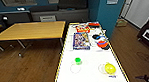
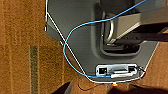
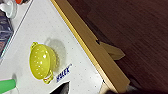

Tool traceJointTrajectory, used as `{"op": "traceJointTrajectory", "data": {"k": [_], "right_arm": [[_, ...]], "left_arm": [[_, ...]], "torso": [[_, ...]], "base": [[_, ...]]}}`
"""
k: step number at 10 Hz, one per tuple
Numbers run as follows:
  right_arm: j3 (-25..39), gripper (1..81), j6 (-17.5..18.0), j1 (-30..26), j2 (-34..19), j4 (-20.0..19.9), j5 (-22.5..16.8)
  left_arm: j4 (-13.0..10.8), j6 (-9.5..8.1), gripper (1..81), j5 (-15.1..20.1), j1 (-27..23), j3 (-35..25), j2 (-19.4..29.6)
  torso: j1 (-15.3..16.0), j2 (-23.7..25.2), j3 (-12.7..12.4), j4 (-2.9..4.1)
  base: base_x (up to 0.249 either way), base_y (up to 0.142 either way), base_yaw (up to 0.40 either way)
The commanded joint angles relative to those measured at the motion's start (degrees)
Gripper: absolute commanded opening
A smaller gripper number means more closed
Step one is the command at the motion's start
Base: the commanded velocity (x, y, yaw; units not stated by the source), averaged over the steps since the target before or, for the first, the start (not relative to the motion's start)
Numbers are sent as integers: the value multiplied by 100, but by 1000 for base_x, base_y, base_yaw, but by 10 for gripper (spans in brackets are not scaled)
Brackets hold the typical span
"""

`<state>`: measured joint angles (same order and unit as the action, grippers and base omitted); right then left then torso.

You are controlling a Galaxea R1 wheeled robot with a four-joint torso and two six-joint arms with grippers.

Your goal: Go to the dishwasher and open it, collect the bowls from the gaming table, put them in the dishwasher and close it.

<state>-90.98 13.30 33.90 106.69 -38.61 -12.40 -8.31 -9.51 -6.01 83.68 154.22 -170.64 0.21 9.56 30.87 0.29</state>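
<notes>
The gaming table has a white top with yellow-tan edging and runs away from me in the head view. On its near end stand two bowls: a small bright green bowl on the left and a wider pale yellow-green bowl on the right. The right wrist view looks down on the yellow-green bowl, which has small holes and two handles, and a slice of the green bowl shows beside it. A dark part of my right gripper hangs over the floor off the table's right edge, clear of the yellow-green bowl. My left gripper hangs over the wooden floor by my own grey base. The dishwasher is out of view.
Flat colourful game boxes and round paddles lie on the table's far half. A plain yellow-wood table stands to the left, a teal wall corner to the right. Wooden floor lies on both sides.
</notes>
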Motion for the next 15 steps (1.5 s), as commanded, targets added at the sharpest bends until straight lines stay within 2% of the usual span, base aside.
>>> {"op": "traceJointTrajectory", "data": {"k": [1, 4, 7, 8, 12, 15], "right_arm": [[-577, 811, 180, -905, -59, -656, -667], [-463, 811, 173, -1090, 240, -648, -449], [-534, 811, 199, -1126, 549, -657, 237], [-569, 811, 217, -1196, 601, -657, 299], [-1228, 811, 384, -1451, 953, -710, 168], [-1632, 811, 384, -1451, 1374, -718, 97]], "left_arm": [[58, -25, 811, 381, -39, 20, 21], [58, -25, 811, 381, -48, 20, 21], [67, -25, 811, 390, -57, 20, 30], [67, -25, 811, 390, -57, 20, 30], [67, -25, 811, 390, -66, 29, 12], [67, -25, 811, 390, -75, 29, 30]], "torso": [[0, 0, 0, 0], [2, 0, 2, 0], [4, -2, 2, 0], [4, -2, 2, 0], [6, -4, 4, 0], [6, -4, 4, 0]], "base": [[0, 0, 0], [0, 0, 0], [0, 0, 0], [0, 0, 0], [0, 0, 0], [0, 0, 0]]}}
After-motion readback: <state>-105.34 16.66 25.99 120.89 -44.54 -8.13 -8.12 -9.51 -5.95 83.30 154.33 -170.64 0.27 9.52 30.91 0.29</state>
